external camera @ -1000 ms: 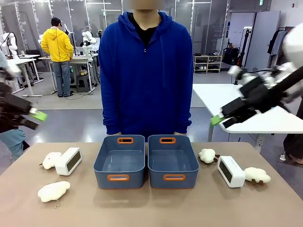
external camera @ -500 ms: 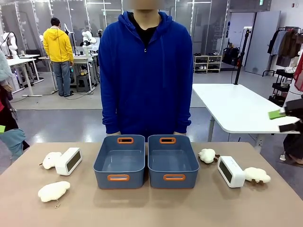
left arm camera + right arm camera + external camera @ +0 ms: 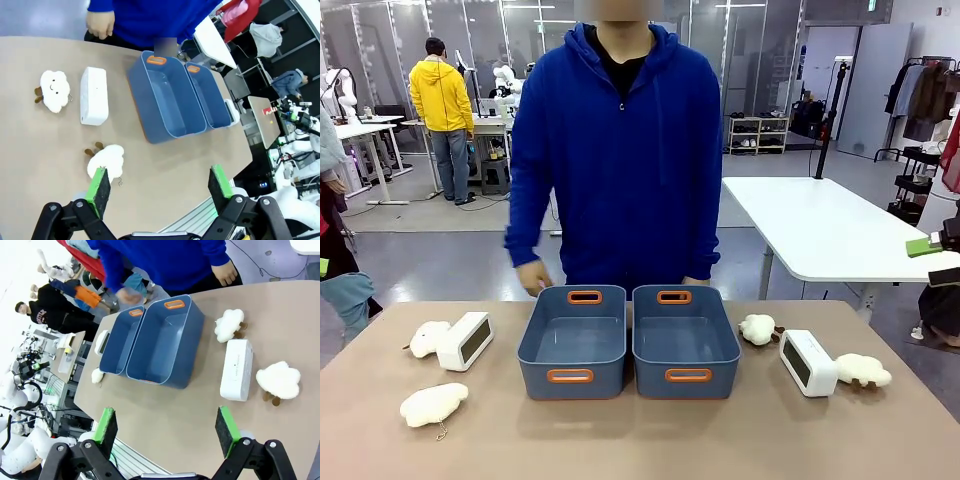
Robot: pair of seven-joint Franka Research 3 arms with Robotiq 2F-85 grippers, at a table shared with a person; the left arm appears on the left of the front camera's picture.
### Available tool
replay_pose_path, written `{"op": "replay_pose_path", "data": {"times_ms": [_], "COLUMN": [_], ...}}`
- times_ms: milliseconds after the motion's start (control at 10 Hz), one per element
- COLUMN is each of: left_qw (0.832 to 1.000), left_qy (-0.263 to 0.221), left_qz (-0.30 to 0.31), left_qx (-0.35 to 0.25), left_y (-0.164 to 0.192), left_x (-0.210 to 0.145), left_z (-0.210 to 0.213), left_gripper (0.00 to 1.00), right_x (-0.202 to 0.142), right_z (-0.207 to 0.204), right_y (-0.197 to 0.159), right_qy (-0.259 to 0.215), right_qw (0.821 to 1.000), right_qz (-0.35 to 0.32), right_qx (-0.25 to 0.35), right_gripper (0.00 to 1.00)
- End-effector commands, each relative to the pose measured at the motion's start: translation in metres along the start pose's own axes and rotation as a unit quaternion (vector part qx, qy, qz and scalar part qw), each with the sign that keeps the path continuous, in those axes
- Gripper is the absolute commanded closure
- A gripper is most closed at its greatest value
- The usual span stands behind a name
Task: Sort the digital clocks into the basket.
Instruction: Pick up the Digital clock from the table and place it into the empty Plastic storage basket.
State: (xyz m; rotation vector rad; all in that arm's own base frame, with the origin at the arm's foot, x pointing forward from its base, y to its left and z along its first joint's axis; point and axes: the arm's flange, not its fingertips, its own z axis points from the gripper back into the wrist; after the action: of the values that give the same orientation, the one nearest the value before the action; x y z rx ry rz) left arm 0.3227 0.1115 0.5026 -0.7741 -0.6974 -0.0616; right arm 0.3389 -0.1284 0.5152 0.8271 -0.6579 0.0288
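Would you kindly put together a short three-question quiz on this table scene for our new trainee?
1. How many cloud plush toys lie on the table?
2. True or false: the left digital clock and the right digital clock both sit outside the left basket and the right basket.
3. The left claw and the right claw are: A) both open and holding nothing; B) both shut; C) one shut on a plush toy.

Key: 1. four; 2. true; 3. A.
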Motion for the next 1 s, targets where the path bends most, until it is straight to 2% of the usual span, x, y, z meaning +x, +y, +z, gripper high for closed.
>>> {"op": "replay_pose_path", "data": {"times_ms": [0,900], "left_qw": [1.0,1.0], "left_qy": [0.005,0.005], "left_qz": [0.0,0.0], "left_qx": [-0.005,-0.005], "left_y": [0.0025,0.0025], "left_x": [-0.0017,-0.0017], "left_z": [0.0019,0.0019], "left_gripper": [0.0,0.0], "right_x": [0.0016,0.0016], "right_z": [0.0007,0.0007], "right_y": [0.0013,0.0013], "right_qy": [-0.002,-0.002], "right_qw": [1.0,1.0], "right_qz": [0.004,0.004], "right_qx": [0.007,0.007], "right_gripper": [0.0,0.0]}}
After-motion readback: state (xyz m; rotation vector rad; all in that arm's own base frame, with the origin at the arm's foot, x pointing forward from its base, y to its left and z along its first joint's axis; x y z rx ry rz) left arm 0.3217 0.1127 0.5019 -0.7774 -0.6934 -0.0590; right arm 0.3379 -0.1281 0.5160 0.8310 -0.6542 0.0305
